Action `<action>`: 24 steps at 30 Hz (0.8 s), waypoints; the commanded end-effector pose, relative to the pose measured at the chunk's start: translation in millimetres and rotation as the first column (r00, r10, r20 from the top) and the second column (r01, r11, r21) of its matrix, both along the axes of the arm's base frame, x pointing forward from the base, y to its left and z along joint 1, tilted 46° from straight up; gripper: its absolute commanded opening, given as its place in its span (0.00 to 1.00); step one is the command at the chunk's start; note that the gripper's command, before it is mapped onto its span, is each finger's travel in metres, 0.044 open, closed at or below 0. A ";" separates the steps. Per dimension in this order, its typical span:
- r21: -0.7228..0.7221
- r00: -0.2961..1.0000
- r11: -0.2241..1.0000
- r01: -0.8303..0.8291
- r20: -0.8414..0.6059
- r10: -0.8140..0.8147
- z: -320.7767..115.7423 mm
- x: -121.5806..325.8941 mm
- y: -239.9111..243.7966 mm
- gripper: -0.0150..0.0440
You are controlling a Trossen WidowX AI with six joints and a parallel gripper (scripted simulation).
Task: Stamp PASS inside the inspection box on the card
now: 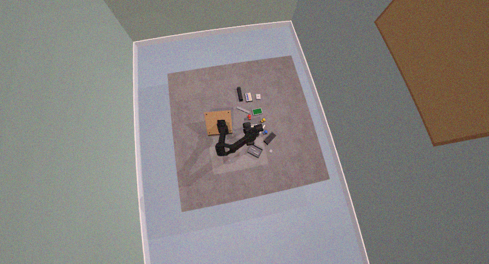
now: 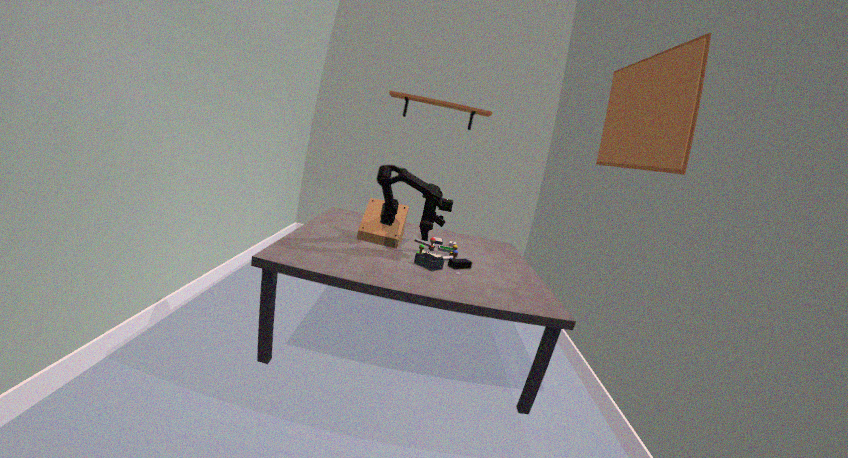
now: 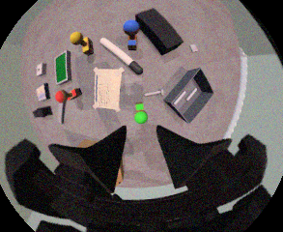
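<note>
My gripper is open and empty, pointing down above the bench. Beyond its fingertips in the wrist view stands a green-knobbed stamp. A red-knobbed stamp, a yellow-knobbed stamp and a blue-knobbed stamp stand farther off. No stamp lettering is readable. The cream card lies left of the green stamp in the wrist view; its inspection box cannot be made out. The green pad lies left of the card.
A grey open tray holds pale sticks. A black block, a white marker and a small bolt lie around the card. A grey bar and a long black block lie farther back.
</note>
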State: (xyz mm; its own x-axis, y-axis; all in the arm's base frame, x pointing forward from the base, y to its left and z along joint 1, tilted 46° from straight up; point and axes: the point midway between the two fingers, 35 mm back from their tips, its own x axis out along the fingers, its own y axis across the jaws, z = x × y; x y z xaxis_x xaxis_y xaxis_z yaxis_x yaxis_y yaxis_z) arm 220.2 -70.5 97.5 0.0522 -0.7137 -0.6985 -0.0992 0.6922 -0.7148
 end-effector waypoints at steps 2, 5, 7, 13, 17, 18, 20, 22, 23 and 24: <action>-0.013 1.000 1.000 -0.014 -0.016 0.014 0.6 0.4 -0.7 0.61; -0.012 1.000 1.000 -0.014 -0.016 0.014 -1.8 1.0 -2.7 0.61; -0.011 1.000 1.000 -0.014 -0.016 0.014 -4.1 1.6 -4.8 0.61; -0.008 1.000 1.000 -0.014 -0.016 0.014 -11.3 3.1 -11.3 0.61; -0.007 1.000 1.000 -0.014 -0.015 0.014 -16.1 3.9 -15.9 0.61; -0.007 1.000 1.000 -0.014 -0.015 0.014 -17.3 4.1 -17.0 0.61; -0.007 1.000 1.000 -0.014 -0.015 0.014 -19.6 4.4 -19.4 0.61; -0.007 1.000 1.000 -0.014 -0.015 0.014 -21.9 4.7 -21.7 0.61; -0.007 1.000 1.000 -0.014 -0.015 0.014 -23.1 4.8 -22.9 0.61; -0.007 1.000 1.000 -0.014 -0.015 0.014 -24.2 4.9 -24.1 0.61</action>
State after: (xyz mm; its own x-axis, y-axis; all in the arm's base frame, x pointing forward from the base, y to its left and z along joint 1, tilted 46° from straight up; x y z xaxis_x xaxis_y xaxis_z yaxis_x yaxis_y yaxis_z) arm 225.5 -90.9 76.3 0.0531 -0.7143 -0.6978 -0.1129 0.6900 -0.7149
